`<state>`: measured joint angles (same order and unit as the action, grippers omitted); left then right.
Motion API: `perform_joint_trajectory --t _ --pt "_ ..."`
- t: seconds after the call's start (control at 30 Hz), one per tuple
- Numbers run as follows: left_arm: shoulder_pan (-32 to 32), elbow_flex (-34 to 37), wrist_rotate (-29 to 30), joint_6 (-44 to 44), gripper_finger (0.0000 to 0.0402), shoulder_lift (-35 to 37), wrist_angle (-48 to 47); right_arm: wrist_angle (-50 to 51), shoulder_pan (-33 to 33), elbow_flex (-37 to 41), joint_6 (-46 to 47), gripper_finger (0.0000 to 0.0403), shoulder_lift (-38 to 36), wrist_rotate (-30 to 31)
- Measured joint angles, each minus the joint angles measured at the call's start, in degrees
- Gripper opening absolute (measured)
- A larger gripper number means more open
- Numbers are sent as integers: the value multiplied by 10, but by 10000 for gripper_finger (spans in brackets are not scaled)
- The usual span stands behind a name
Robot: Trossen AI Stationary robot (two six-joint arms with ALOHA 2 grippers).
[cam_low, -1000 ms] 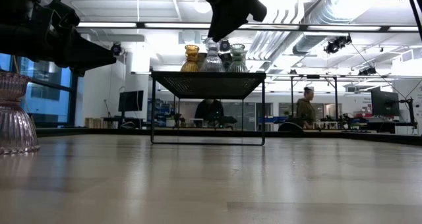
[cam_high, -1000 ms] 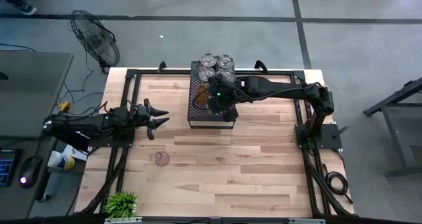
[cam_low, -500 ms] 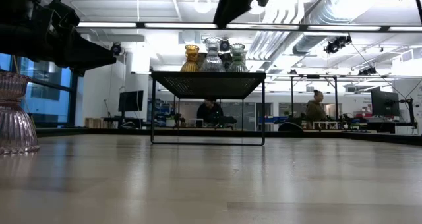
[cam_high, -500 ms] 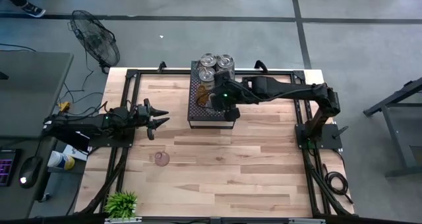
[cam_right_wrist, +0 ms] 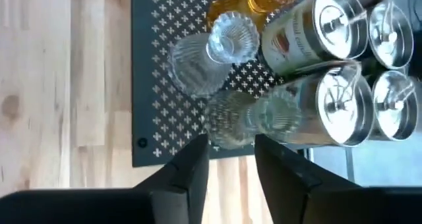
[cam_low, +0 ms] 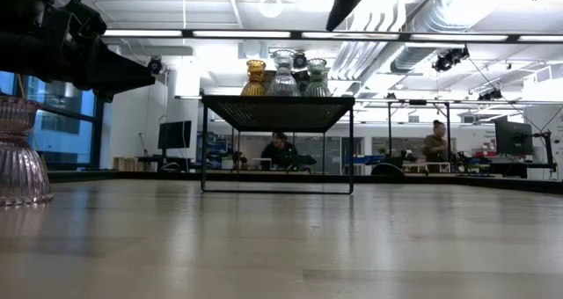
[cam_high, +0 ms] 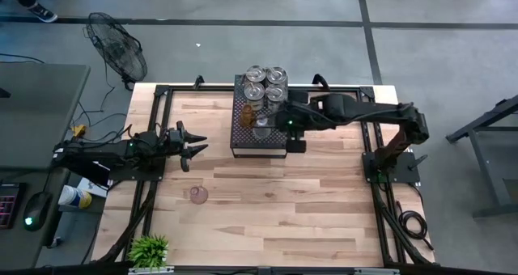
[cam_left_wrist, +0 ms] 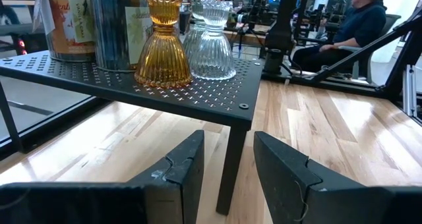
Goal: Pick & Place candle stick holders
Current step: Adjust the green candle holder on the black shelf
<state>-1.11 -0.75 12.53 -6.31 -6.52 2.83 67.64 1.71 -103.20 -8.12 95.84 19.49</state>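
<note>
Up top, glass holders and tins on black tray.

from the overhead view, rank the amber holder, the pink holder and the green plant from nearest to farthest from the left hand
1. Pink holder: alone on the wood, just in front of the left hand.
2. Amber holder: on the black tray, toward the right arm.
3. Green plant: at the table's near-left corner.
</note>
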Motion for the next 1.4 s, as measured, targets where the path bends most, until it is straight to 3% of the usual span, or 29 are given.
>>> perform_joint_trajectory --t 0.2,0.43,0.7,1.03,1.4 --pt "0 0 0 0 128 0 0 -75 -10 110 39 74 -22 22" --pt "0 0 0 0 128 0 0 -240 -11 270 88 10 -95 66" --pt "0 0 0 0 128 0 0 -423 0 415 106 1 -143 74" --pt "0 0 0 0 128 0 0 -520 30 488 106 1 -147 90" --pt "0 0 0 0 128 0 0 -572 61 506 91 0 -147 50"
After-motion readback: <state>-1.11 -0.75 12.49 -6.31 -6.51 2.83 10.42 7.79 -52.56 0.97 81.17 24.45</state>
